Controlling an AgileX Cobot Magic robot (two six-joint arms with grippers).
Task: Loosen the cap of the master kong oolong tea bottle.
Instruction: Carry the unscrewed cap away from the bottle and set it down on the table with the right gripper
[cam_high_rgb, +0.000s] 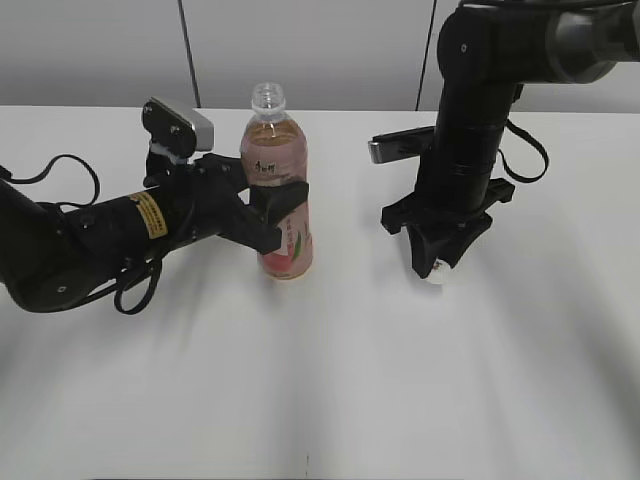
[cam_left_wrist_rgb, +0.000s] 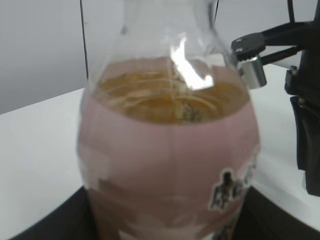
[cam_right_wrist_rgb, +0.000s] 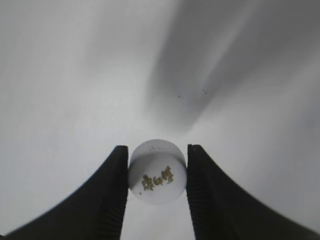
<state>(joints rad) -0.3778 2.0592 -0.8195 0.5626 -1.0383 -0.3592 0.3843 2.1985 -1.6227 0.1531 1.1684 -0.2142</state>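
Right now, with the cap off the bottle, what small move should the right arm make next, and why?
Probably open the right gripper and release the small round white plastic cap onto the white table. The cap sits low near the surface, the tall clear plastic tea bottle is already uncapped, and the left gripper holds it upright.
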